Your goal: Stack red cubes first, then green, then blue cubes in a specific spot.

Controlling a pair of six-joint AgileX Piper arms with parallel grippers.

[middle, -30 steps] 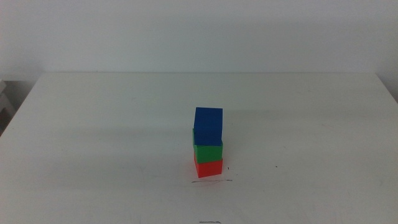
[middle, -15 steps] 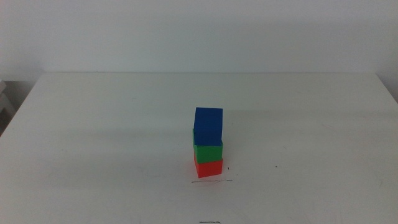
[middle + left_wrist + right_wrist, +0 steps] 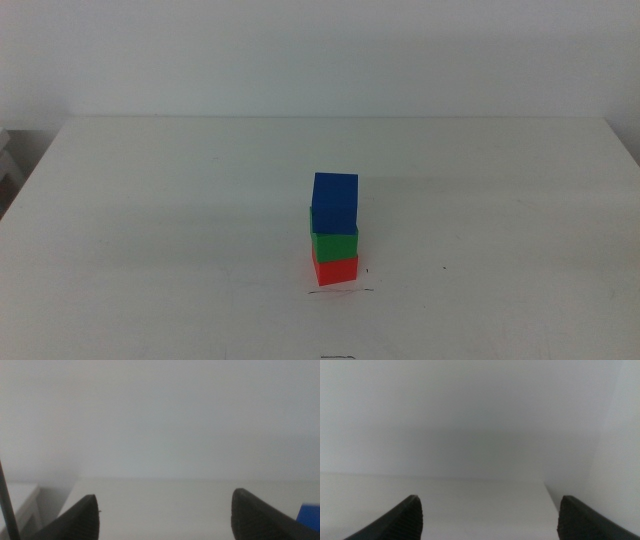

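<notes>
In the middle view a three-cube stack stands near the table's centre front. The red cube (image 3: 335,269) is at the bottom, the green cube (image 3: 334,242) on it, and the blue cube (image 3: 335,203) on top, shifted slightly off square. The stack sits at the specific spot, just behind the thin dark wavy line (image 3: 341,291) and beside a tiny dark dot (image 3: 365,270). Neither arm shows in the middle view. The left gripper (image 3: 165,510) is open and empty, with a corner of the blue cube (image 3: 311,517) at the picture's edge. The right gripper (image 3: 490,510) is open and empty, facing the wall.
The white table (image 3: 150,220) ends at a pale wall behind. Another short dark mark (image 3: 338,356) lies at the table's front edge, and a small dark speck (image 3: 446,268) to the right of the stack.
</notes>
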